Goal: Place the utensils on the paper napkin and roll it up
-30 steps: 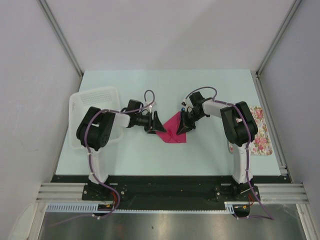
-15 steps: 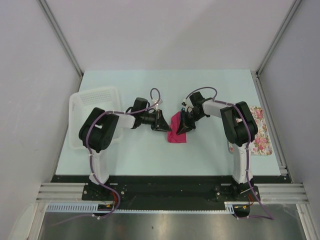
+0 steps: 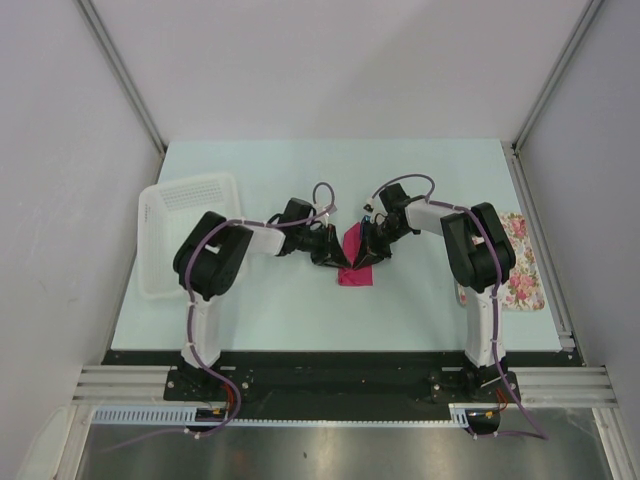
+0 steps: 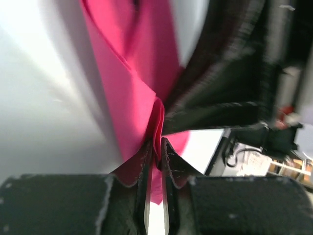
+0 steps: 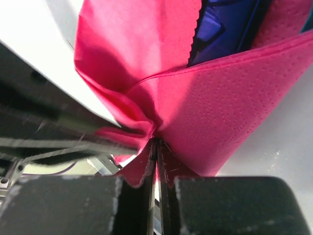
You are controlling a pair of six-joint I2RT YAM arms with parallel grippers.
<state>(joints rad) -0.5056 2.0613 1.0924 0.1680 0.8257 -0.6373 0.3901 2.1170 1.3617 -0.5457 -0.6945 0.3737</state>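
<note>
The pink paper napkin [image 3: 353, 260] lies folded into a narrow bundle at the table's middle, between the two grippers. My left gripper [image 3: 336, 256] is shut on its left edge; the pinched fold [image 4: 157, 147] shows in the left wrist view. My right gripper [image 3: 366, 254] is shut on the napkin's right side, pinching the paper [image 5: 155, 138]. Dark blue utensils [image 5: 222, 27] show inside the napkin's open fold in the right wrist view; only a bit of blue shows in the top view. The two grippers nearly touch.
A white basket [image 3: 185, 225] stands at the left of the table, behind the left arm. A floral tray [image 3: 520, 265] lies at the right edge, partly under the right arm.
My left gripper has moved right toward the right gripper, folding the napkin's left side over. The napkin went from a wider bundle to a narrow bundle. The right gripper stayed put.
</note>
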